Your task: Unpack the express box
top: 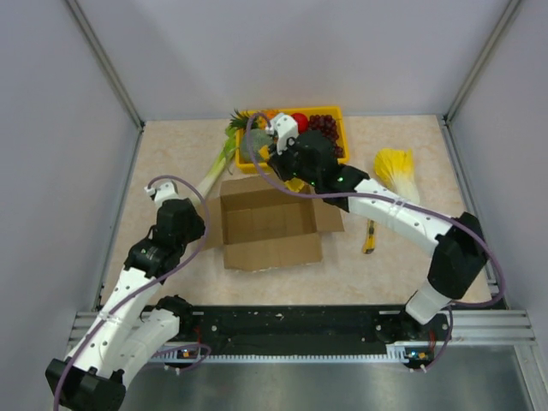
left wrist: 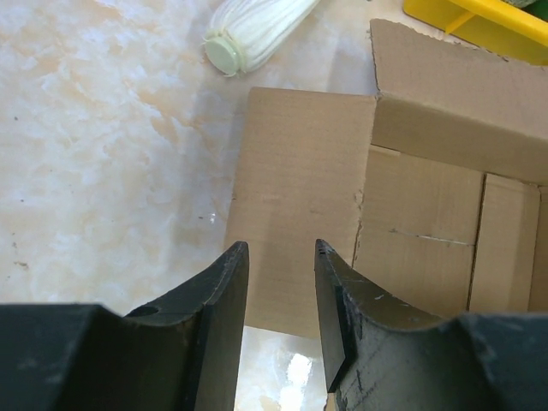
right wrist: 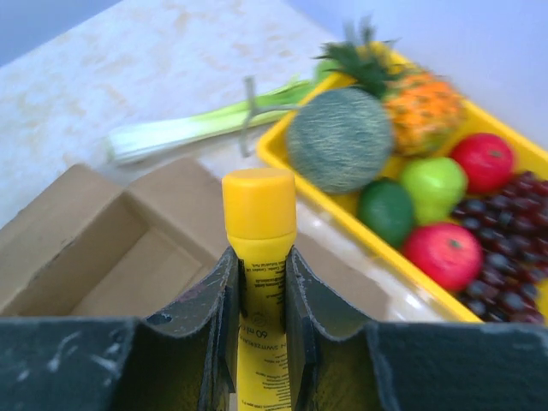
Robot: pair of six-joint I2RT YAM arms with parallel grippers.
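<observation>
The express box is a brown cardboard carton, open in the middle of the table with its flaps spread and its inside bare. My left gripper is open and empty; in the left wrist view its fingertips hover over the box's left flap. My right gripper is above the box's far flap, beside the yellow tray. In the right wrist view it is shut on a yellow tube with a yellow cap, held upright over the box.
A yellow tray of fruit stands behind the box; it also shows in the right wrist view. A leek lies at the back left. A yellow-white cabbage and a yellow box cutter lie to the right.
</observation>
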